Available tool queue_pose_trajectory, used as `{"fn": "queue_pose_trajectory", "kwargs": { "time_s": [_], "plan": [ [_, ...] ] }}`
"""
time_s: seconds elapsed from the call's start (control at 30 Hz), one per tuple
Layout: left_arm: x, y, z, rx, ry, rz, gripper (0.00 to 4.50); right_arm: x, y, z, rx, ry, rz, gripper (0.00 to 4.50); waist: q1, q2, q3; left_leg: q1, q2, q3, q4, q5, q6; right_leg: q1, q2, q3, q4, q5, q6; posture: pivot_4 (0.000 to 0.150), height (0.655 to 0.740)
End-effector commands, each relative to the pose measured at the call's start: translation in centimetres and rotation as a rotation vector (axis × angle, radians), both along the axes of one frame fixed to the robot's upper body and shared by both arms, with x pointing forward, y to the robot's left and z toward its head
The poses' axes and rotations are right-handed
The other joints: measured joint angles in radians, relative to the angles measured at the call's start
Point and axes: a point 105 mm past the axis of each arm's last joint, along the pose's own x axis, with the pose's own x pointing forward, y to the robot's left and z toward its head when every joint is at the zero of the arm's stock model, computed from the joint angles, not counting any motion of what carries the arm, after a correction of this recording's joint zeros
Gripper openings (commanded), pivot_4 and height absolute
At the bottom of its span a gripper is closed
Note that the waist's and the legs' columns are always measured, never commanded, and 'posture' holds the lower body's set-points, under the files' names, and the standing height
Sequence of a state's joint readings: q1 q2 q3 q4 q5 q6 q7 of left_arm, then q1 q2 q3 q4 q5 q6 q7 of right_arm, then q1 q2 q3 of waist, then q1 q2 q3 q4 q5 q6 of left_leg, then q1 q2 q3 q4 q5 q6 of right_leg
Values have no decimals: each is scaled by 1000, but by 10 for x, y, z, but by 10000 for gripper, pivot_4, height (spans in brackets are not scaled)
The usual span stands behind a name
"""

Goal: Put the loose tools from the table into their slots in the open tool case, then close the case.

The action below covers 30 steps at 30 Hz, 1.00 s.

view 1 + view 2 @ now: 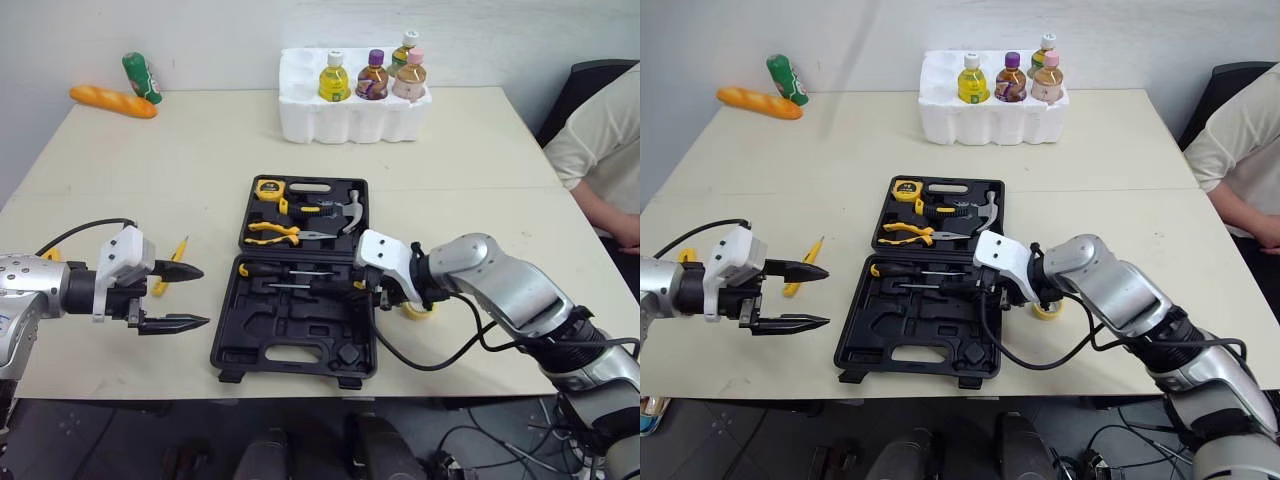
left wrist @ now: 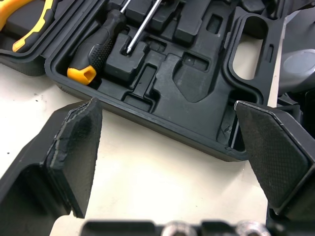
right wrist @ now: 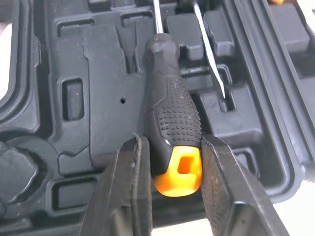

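Black-and-orange rubber-handled screwdriver (image 3: 170,98) clamped in right gripper (image 3: 173,147) | at open black plastic tool case (image 1: 300,320) | left gripper (image 1: 200,296) wide apart, empty

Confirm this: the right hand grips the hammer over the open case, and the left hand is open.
Wrong tool: the right wrist view shows the right hand shut on a screwdriver over the open case. The left hand is open.

Silver arms, black fingers (image 1: 175,323).
Left arm (image 1: 25,290) at 8 o'clock, right arm (image 1: 505,285) at 4 o'clock: silver shells, white wrist blocks (image 1: 125,255), looping black cables (image 1: 425,367), grained finger pads (image 2: 275,147).
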<state>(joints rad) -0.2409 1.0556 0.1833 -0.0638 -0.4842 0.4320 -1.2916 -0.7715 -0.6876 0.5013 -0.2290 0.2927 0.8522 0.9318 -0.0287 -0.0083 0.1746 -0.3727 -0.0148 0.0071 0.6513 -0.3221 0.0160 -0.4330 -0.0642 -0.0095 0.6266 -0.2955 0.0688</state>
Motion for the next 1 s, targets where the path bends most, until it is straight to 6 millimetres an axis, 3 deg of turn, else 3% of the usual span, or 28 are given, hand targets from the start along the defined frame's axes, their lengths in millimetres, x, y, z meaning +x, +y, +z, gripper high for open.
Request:
{"fn": "queue_pose_trajectory", "kwargs": {
  "time_s": [0.03, 0.07, 0.1, 0.23, 0.33, 0.57, 0.9, 1.0],
  "plan": [
    [2, -2, 5, 1, -32, -15, 45000, -1, 8, 27, 61, -64, 30, 37074, 0, 0, 0, 0, 0, 0, 0, 0, 0, 0, 0, 0, 0, 0, 0, 1500, 7367],
    [2, -2, 5, -1, -32, -17, 45000, -2, 11, 31, 79, -64, 40, 41692, 1, 0, 0, 0, 0, 0, 0, 0, 0, 0, 0, 0, 0, 0, 0, 1500, 7367],
    [3, -3, 5, -3, -33, -19, 45000, -4, 13, 34, 98, -64, 47, 43428, 1, 0, 0, 0, 0, 0, 0, 0, 0, 0, 0, 0, 0, 0, 0, 1500, 7367],
    [7, -6, 7, -15, -40, -27, 45000, -4, 23, 45, 234, -97, 79, 43428, 0, 0, 0, 0, 0, 0, 0, 0, 0, 0, 0, 0, 0, 0, 0, 1500, 7367],
    [10, -6, 7, -14, -45, -29, 45000, 4, 27, 43, 376, -74, 48, 34672, 0, 0, 0, 0, 0, 0, 0, 0, 0, 0, 1, 0, 1, 0, 0, 1500, 7367],
    [14, -8, 9, -13, -55, -39, 45000, 11, 35, 13, 395, -46, 27, 574, 0, -1, 0, 0, 0, 0, 1, 0, -1, 1, 1, 0, 2, 0, 0, 1500, 7367],
    [18, -10, 10, -11, -63, -48, 45000, 16, 33, -31, 227, -19, -5, 574, -2, -1, -1, 0, 0, 0, 2, 0, -1, 1, 1, 0, 4, 0, 0, 1500, 7367],
    [19, -12, 10, -11, -68, -51, 45000, 10, 27, -56, 118, -6, 12, 574, -1, -1, -1, 3, 0, 0, 2, 0, -1, 3, 1, 0, 4, 0, 0, 1500, 7367]
  ]
}}
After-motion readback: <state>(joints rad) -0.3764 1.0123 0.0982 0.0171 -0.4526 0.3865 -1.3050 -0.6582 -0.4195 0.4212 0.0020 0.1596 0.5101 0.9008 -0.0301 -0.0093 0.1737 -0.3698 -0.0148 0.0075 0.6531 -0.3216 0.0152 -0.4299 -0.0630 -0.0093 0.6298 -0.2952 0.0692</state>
